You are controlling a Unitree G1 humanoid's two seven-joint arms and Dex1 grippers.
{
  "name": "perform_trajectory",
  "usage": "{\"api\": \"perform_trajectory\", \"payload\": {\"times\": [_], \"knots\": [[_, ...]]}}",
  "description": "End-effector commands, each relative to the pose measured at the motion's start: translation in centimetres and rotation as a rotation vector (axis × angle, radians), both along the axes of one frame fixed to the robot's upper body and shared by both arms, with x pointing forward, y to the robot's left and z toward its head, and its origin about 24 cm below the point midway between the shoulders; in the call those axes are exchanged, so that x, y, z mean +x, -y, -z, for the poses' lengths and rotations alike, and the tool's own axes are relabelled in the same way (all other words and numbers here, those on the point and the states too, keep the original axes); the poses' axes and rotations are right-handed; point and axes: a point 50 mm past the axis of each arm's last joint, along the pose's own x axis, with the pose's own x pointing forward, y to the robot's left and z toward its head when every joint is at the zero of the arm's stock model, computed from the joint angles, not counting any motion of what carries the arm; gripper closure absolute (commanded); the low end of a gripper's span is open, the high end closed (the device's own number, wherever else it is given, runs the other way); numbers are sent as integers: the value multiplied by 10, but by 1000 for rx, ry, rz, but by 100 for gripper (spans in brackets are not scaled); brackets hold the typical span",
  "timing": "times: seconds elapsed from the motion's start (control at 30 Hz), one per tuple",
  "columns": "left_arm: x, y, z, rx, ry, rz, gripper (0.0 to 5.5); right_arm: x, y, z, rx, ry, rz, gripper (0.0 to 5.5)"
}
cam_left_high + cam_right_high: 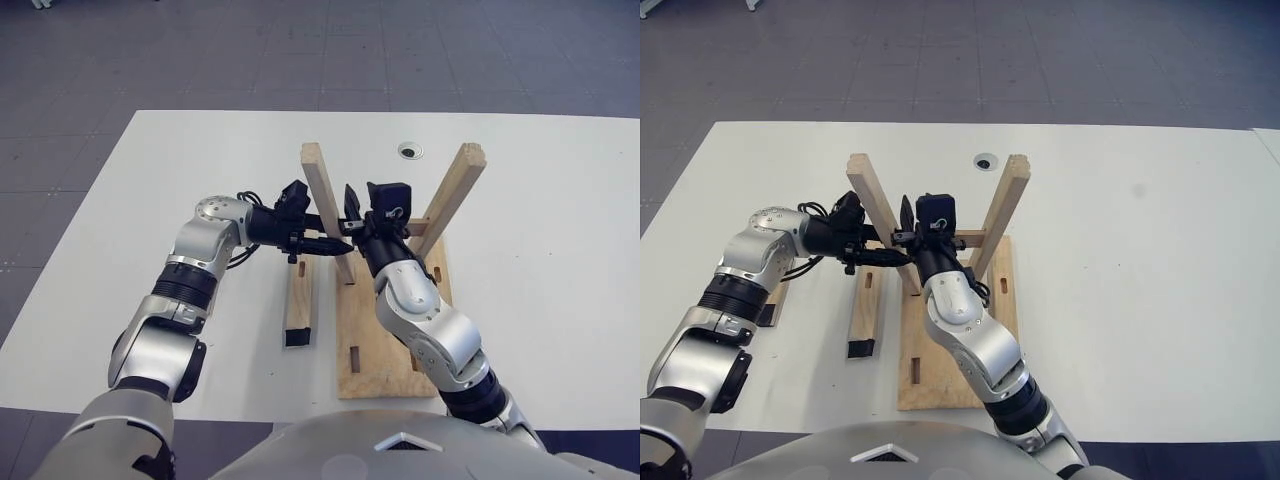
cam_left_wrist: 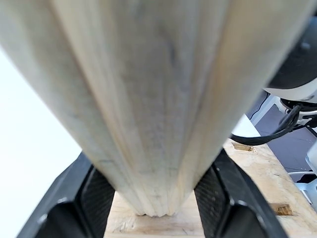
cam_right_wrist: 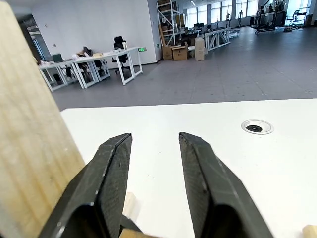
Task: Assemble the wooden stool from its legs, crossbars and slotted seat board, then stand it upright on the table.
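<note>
Left eye view: a white table (image 1: 150, 180) is seen with a slotted seat board (image 1: 362, 320) laid flat on it, near the robot's edge. Two legs are stood in the board and splayed apart, the left leg (image 1: 322, 190) tilted left and the right leg (image 1: 455, 190) tilted right, and they are joined low down by a short crossbar (image 1: 973, 238). A third leg (image 1: 298, 300) is laid flat on the table just left of the board. The left gripper (image 1: 325, 243) is clamped on the lower part of the left leg, its fingers (image 2: 94, 193) pressed against both sides. The right gripper (image 3: 154, 173) is held between the two standing legs, its fingers spread with nothing between them. A small round hole (image 1: 409, 150) is set in the table beyond the legs.
</note>
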Motion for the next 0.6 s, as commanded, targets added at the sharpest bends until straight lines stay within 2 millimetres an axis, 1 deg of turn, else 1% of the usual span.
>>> {"api": "perform_trajectory", "payload": {"times": [0.03, 0.07, 0.1, 0.13, 0.17, 0.2, 0.27, 0.33, 0.43, 0.5, 0.6], "knots": [[-33, -17, 65, 265, -239, -51, 344, -51, -21, 87, -55, -523, -123, 376], [-33, -17, 65, 265, -237, -50, 344, -41, -19, 73, -20, -457, -104, 376], [-33, -17, 65, 267, -235, -52, 344, -30, -17, 53, 26, -368, -98, 376], [-33, -18, 65, 268, -234, -56, 344, -20, -15, 31, 65, -268, -97, 376], [-32, -18, 66, 270, -227, -67, 344, -9, -11, 4, 102, -143, -95, 376], [-31, -17, 66, 272, -220, -82, 344, 0, -2, -26, 121, -1, -85, 376], [-28, -15, 66, 274, -206, -99, 344, 7, 17, -66, 154, 179, -54, 376], [-26, -13, 65, 273, -196, -106, 344, 4, 36, -91, 207, 266, -50, 376], [-24, -12, 67, 283, -189, -108, 344, -9, 63, -122, 325, 363, -68, 376], [-25, -11, 69, 289, -186, -111, 344, -16, 82, -134, 396, 408, -74, 376], [-23, -11, 70, 288, -167, -123, 344, -23, 103, -141, 432, 424, -96, 376]]}}
